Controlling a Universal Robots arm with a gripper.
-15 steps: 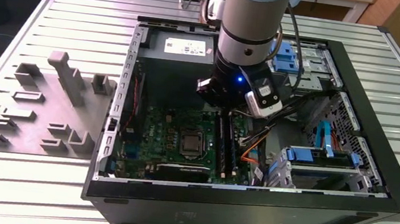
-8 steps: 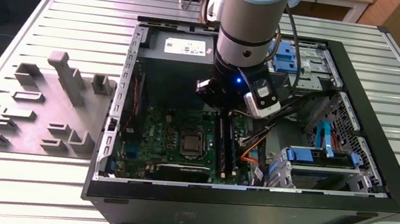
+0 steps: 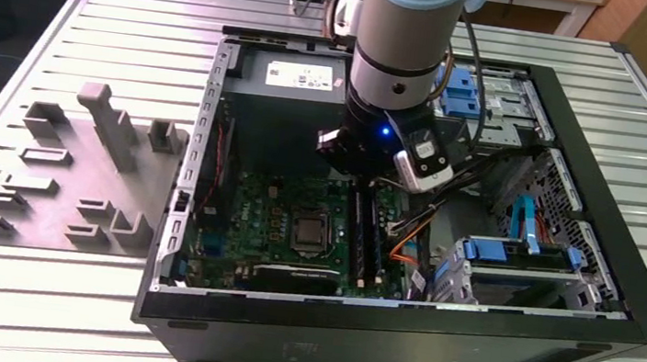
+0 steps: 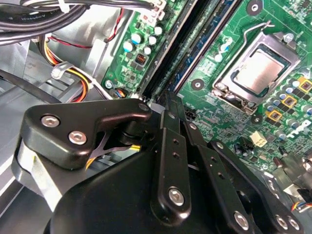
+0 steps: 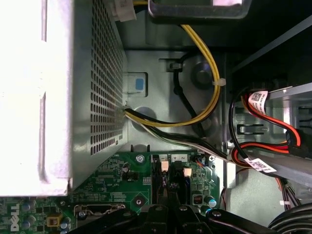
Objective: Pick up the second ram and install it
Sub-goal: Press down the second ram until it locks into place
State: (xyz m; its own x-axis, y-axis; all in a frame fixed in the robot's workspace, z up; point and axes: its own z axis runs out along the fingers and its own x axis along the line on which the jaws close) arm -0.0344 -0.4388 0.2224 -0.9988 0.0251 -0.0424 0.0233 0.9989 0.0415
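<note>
In the second wrist view a slim blue stick, the second ram (image 4: 201,54), lies along one of the long black slots (image 4: 187,46) of the green motherboard (image 4: 229,131). My gripper (image 4: 170,100) is shut, with its black fingers (image 4: 168,141) pressed together. The tips sit right at the near end of that slot row, and I see nothing held between them. In the first wrist view the gripper (image 5: 166,194) points down between the slot ends. In the exterior view the arm's wrist (image 3: 383,147) hangs inside the open case just above the slots (image 3: 363,237).
The processor socket (image 4: 256,68) lies beside the slots. The metal power supply box (image 5: 58,87) and yellow cables (image 5: 207,68) crowd one side. Blue drive brackets (image 3: 512,255) stand at the exterior view's right. A grey fixture tray (image 3: 65,177) rests on the table at the left.
</note>
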